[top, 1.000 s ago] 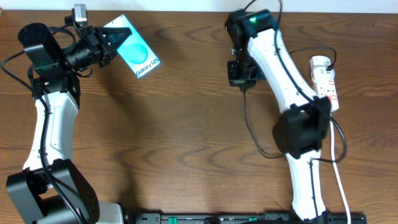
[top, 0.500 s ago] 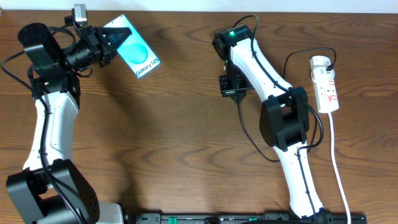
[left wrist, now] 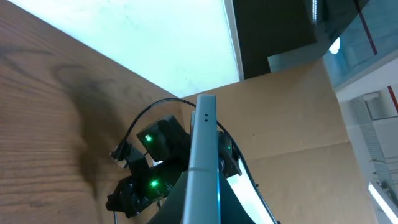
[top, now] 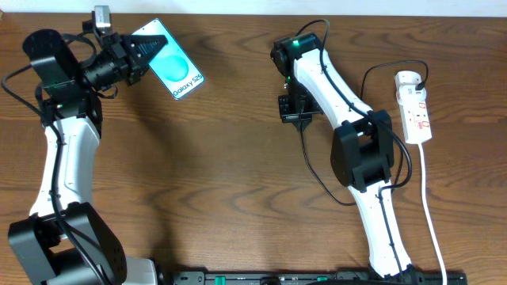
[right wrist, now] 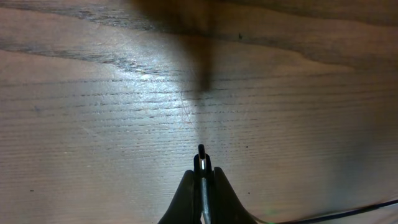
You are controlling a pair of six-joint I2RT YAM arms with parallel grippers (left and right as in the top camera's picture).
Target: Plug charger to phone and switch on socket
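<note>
Clamping a teal-screened rectangular smartphone, the left hand is closed around it; the right hand pinches shut on a thin black charger cable's plug.

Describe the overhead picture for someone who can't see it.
Over a wooden table, the left gripper clamps a teal-screened phone at upper left, while the right gripper mid-table holds the charger by its plug end, thin black cable trailing. A white socket lies at far right.

Teal-screened phone, white socket, black charger
</note>
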